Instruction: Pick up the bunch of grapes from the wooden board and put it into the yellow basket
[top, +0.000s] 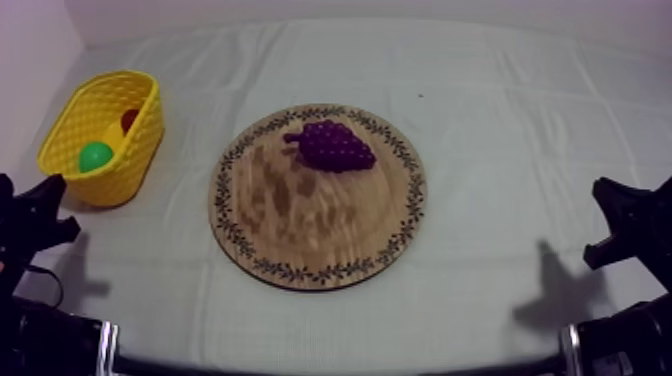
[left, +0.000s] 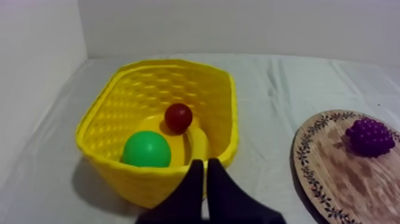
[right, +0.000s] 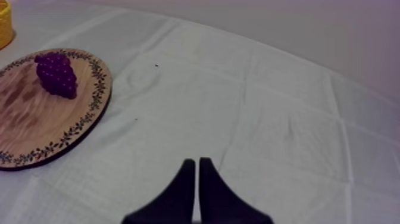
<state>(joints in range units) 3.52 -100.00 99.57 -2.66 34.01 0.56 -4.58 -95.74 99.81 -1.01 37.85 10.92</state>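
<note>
The bunch of grapes (top: 333, 146) is lying on the wooden board (top: 300, 240), the yellow basket (top: 70, 120) sitting beside it, while left claw (left: 205, 164) and right claw (right: 196, 162) are resting closed and empty, needing to open wide before descending.

A plain pale wall (left: 238, 24) backs the creased grey-white cloth (top: 520, 130).

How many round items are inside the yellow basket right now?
2: a green ball against the near wall of the yellow basket, and a small red fruit just behind it. More may lie hidden underneath.
</note>
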